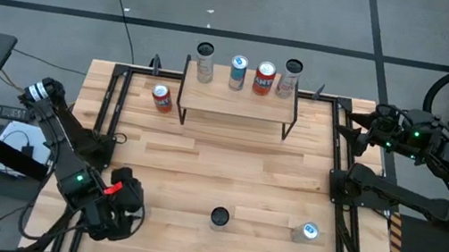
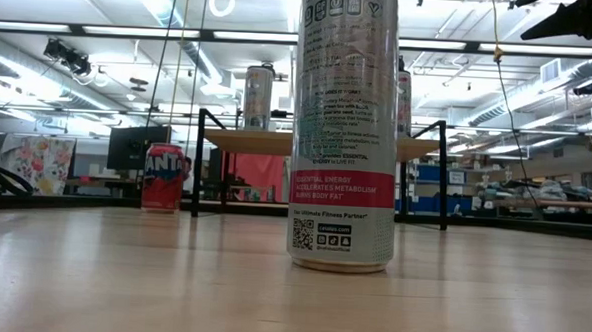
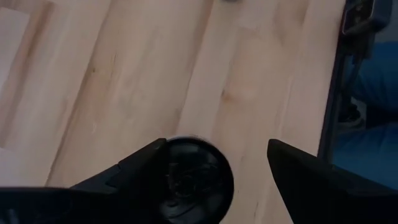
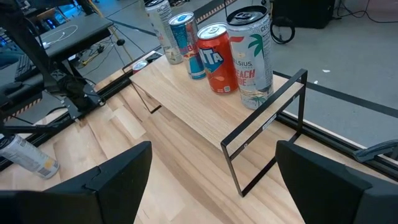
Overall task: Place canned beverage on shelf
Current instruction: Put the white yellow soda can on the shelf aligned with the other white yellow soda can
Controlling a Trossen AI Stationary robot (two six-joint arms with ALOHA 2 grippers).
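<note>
- The shelf [image 1: 237,101] is seen at the table's 12 o'clock edge in the high view, with four cans lined along its far side: a silver can [image 1: 206,62], a blue can [image 1: 238,71], a red-orange can [image 1: 264,78] and a pale can [image 1: 290,78].
- A red can [image 1: 162,98] stands on the tabletop just beside the shelf's 9 o'clock end.
- Two cans wait toward 6 o'clock: a dark-topped can [image 1: 220,218] and, at about 5 o'clock, a silver-blue can [image 1: 308,232].
- The left gripper [image 1: 114,210] is parked at 7 o'clock, jaws partly open, empty.
- The right gripper [image 1: 359,129] hovers at 2 o'clock near the shelf's right end, jaws wide, nothing held.
- The step in hand is judged to be reaching for a can still on the table.
- A grasp is best taken low on the can's body, with the can kept upright.
- The bare front strip of the shelf should be targeted, so the standing row is not knocked.
</note>
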